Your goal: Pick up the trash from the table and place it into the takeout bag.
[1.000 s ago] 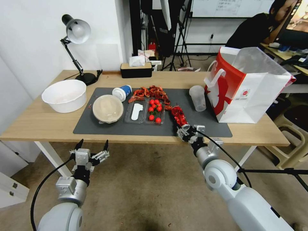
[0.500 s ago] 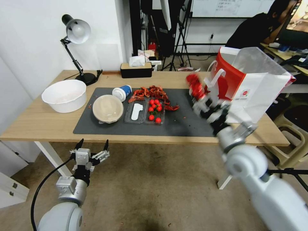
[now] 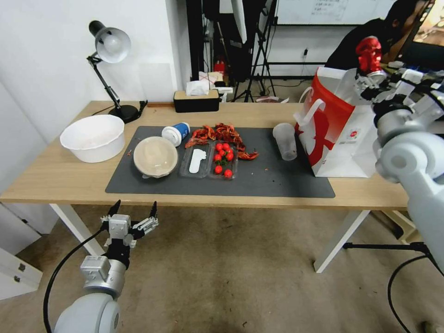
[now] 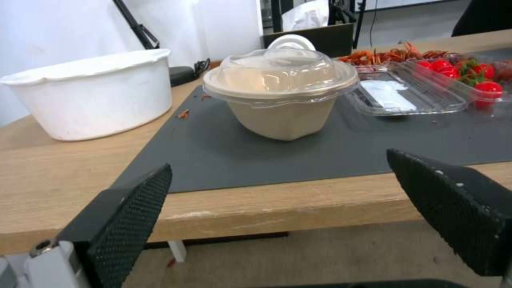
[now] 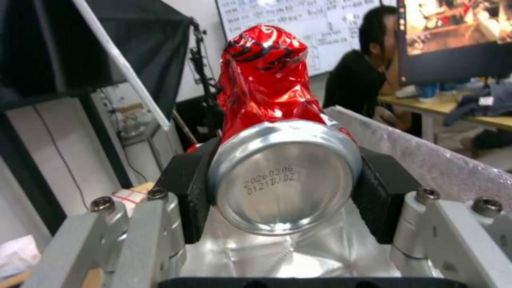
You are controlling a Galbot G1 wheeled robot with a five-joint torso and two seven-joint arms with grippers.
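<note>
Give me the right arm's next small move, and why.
Probably lower a little toward the bag mouth, then release. The right gripper is shut on the crushed red can, held above the open top of the takeout bag, so the can looks placed to go in. The left gripper is open just in front of the table edge.

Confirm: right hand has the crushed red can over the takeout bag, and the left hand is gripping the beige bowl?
Not quite. The left hand is open just in front of the table edge, clear of the beige bowl, as the left wrist view shows. The right hand does hold the crushed red can over the takeout bag.
</note>
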